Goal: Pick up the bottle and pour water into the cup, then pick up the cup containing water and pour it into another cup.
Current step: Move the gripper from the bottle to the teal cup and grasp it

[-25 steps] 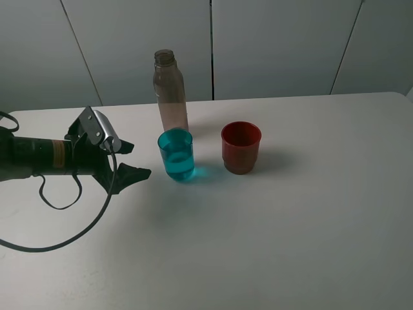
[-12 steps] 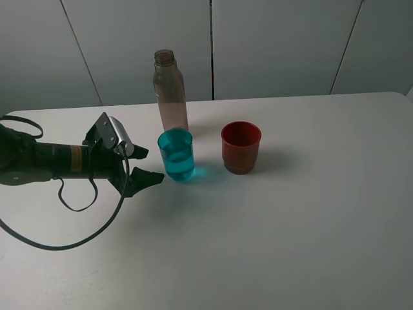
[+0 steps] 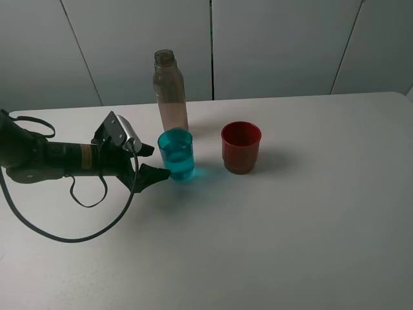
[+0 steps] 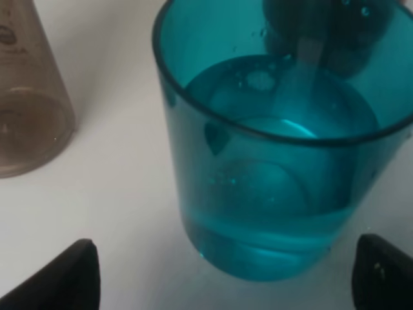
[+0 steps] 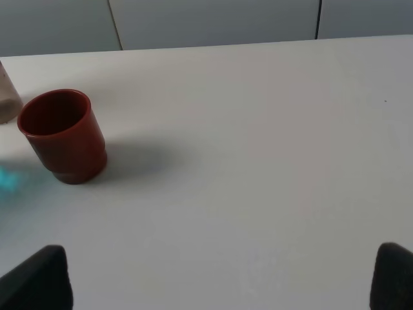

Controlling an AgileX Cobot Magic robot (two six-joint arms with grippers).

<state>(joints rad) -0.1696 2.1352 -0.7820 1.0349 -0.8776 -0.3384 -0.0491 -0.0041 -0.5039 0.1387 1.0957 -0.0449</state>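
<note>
At the left middle of the frame the left hand (image 3: 155, 161) lies low over the tabletop (image 3: 290, 232), jaws spread wide and holding nothing. Its fingertips sit just beside the cup (image 3: 176, 154), which stands centre-left with water in it.

If the hand goes in off-centre, I'd expect one finger to clip the wall first. That could shove the cup back into the bottle (image 3: 171, 90), which stands close behind it, or slop the water. The smooth tapered side could also slip in a weak or low grip.

To the right waits another cup (image 3: 241, 147), red and apparently dry. A fast tilt there would likely spill over its rim.

The right hand (image 5: 219, 278), seen only from its own wrist view, is wide and empty.
</note>
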